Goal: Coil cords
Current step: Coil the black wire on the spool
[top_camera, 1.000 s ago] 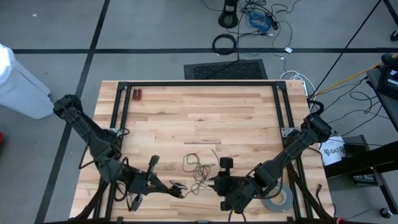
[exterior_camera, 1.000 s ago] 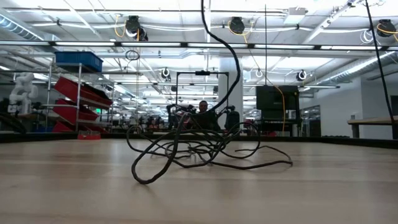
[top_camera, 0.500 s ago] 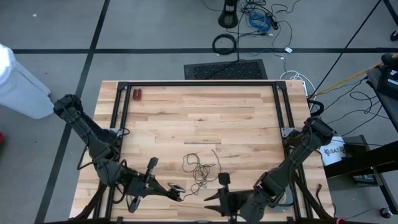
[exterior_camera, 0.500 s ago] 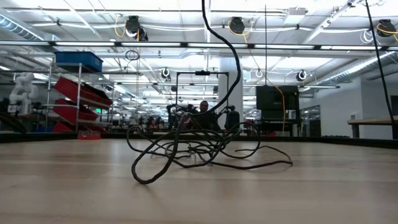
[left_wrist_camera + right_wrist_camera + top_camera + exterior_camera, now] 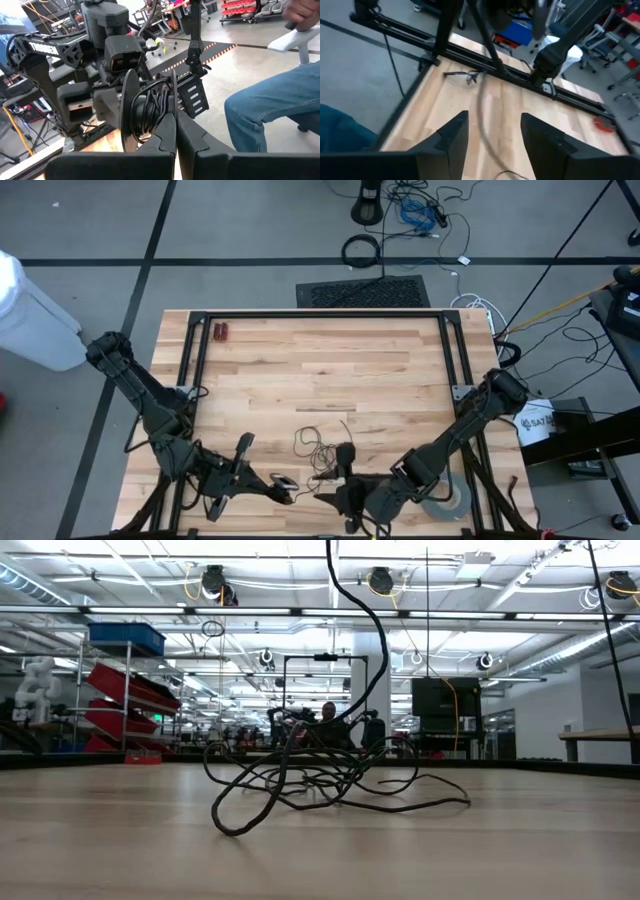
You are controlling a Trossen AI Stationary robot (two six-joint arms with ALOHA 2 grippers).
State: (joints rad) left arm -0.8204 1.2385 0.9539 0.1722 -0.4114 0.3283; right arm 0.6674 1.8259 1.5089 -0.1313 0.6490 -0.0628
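At about seven o'clock on the worktop [image 5: 300, 370], your left tool [image 5: 283, 483] sits pressed together, pinching a small spool of black cable. Toward six, the cords [image 5: 320, 448] lie as loose strands, uncoiled. Your right tool [image 5: 328, 500] has just swung in beside them, fingers newly spread — likely positioned for a fresh grab.
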